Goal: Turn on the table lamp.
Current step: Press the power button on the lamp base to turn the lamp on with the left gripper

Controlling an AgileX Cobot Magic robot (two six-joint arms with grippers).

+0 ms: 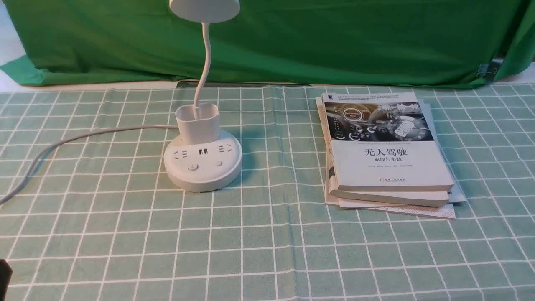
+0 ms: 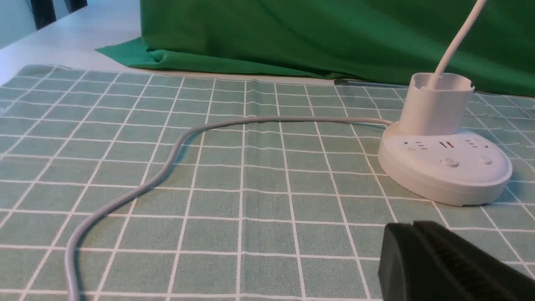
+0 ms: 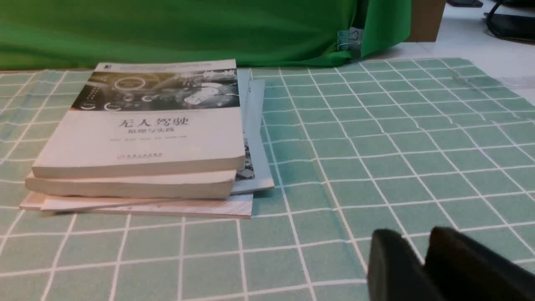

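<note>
Visibly, "无人驾驶" titles the book; the left end effector is clenched.

A stack of books lies right of centre in the front view, on a green-and-white checked tablecloth. Green fabric hangs across the top of the frame; the small item at its upper right appears to be a binder clip.
</note>
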